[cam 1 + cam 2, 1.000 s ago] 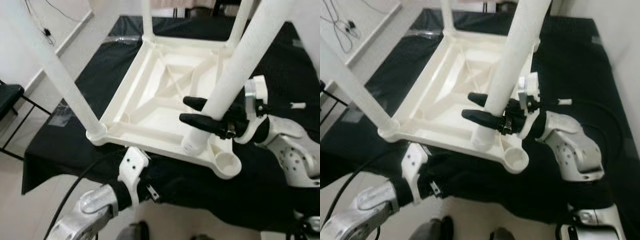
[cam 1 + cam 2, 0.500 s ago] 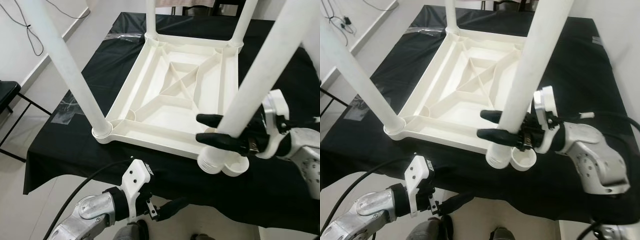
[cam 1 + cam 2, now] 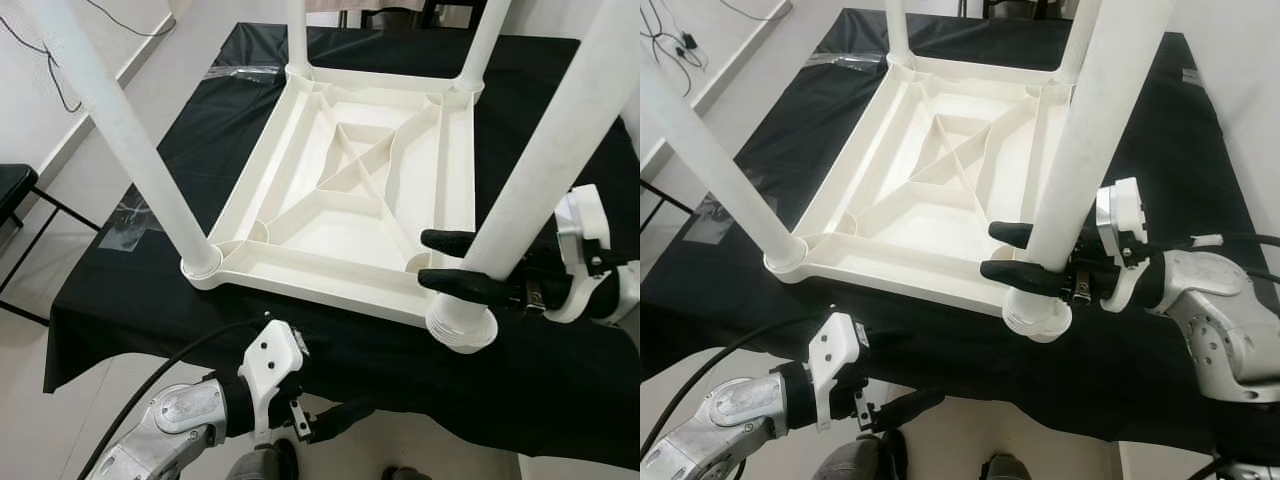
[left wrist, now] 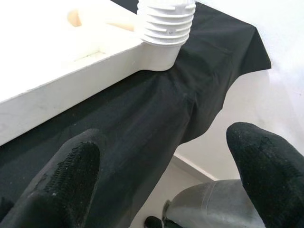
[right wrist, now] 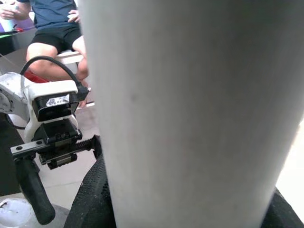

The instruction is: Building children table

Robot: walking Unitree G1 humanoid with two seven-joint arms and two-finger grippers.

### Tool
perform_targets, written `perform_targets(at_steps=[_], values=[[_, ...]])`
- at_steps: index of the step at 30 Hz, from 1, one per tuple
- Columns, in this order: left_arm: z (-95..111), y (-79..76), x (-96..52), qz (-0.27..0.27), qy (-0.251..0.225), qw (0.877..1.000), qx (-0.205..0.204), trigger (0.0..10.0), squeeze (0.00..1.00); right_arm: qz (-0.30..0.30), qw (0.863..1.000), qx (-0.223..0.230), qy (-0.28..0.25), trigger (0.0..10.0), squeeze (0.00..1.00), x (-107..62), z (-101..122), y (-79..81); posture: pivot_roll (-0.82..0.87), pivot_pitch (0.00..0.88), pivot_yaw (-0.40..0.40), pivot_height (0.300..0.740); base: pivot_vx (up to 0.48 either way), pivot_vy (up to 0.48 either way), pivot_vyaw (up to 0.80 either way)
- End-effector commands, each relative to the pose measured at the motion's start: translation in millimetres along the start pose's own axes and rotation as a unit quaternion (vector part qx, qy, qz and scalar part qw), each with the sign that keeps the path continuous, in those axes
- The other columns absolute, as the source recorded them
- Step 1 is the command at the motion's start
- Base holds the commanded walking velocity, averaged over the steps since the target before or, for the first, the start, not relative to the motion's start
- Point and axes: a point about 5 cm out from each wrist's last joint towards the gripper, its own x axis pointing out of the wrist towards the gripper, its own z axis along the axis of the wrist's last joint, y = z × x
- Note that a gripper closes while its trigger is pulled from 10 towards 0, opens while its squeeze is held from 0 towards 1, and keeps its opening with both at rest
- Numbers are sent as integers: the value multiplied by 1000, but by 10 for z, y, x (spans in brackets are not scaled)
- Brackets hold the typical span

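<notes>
White plastic makes up the upturned children's table top (image 3: 350, 200), which lies underside up on a black cloth (image 3: 120, 290) covering the surface. Three white legs (image 3: 120, 140) stand upright in its corner sockets: one at the near corner on the robot's left and two at the far corners.

The right gripper (image 3: 450, 262) reaches in from the robot's right, and its two black fingers (image 3: 462, 285) are clamped around the fourth leg (image 3: 1080, 150) just above that leg's ribbed lower end. Directly below the fingers, the ribbed end (image 3: 1035, 315) sits at the near right corner socket of the table top; whether it is fully seated cannot be told. The leg rises steeply from between the fingers and out past the top of the head views. In the right wrist view the leg (image 5: 190, 109) presses close between the finger pads, and a seated person (image 5: 54, 33) shows behind the other arm's camera mount.

The left gripper (image 3: 900, 405) is held at the near edge of the surface, above the cloth's hem, with its fingers (image 4: 71, 175) spread apart and holding nothing. Ahead of those fingers, in the left wrist view, lie the draped cloth, the table top's edge and the ribbed leg end (image 4: 164, 28) in its corner.
</notes>
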Motion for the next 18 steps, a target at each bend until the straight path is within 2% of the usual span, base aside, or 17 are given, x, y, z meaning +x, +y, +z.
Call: perform_targets(at_steps=[1,3,9,18], values=[[-38,-6,-32,-5,14,1000,5,10000,0,1,1000,-8,-8,10000,0,-24,50,39,-7,235,-6,740,0,0,0],[-28,30,-68,4,17,1000,10,10000,0,-39,999,-3,-24,10000,0,-21,-15,56,-6,240,-10,740,0,0,0],[16,97,-103,18,13,999,23,10000,0,-104,994,6,-43,10000,0,-34,-121,92,-7,241,-1,740,0,0,0],[46,187,-119,26,13,999,36,10000,0,-157,986,-17,-52,10000,0,-46,-96,85,-19,235,19,740,0,0,0]])
